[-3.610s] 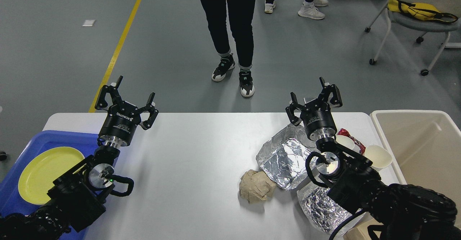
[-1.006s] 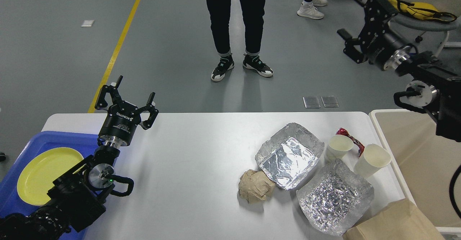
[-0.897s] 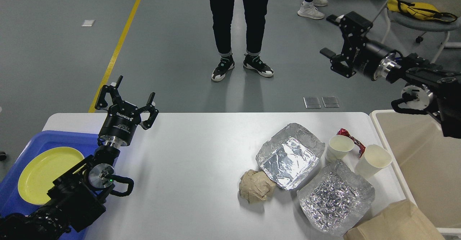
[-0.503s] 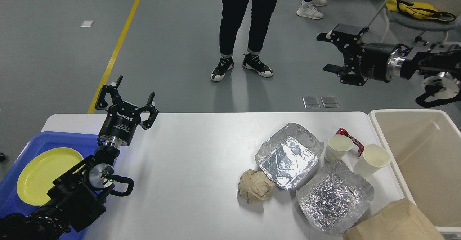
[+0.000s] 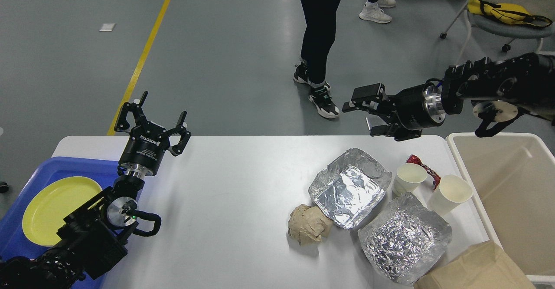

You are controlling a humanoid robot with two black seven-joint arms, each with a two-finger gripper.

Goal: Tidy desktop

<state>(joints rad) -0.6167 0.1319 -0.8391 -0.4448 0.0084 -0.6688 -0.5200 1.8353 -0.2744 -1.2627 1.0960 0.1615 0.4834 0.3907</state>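
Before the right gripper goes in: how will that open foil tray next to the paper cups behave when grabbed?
The foil tray looks thin and wrinkled, so its wall will probably crumple rather than hold shape. It appears empty, so likely very light and prone to sliding on the smooth desktop if pushed. It touches the crumpled brown paper ball, which may shift with it.

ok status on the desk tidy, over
Left gripper open, empty, above desktop's left end. Right gripper open, empty, beyond the far edge. Two foil trays, two paper cups, crumpled paper ball not yet cleared.
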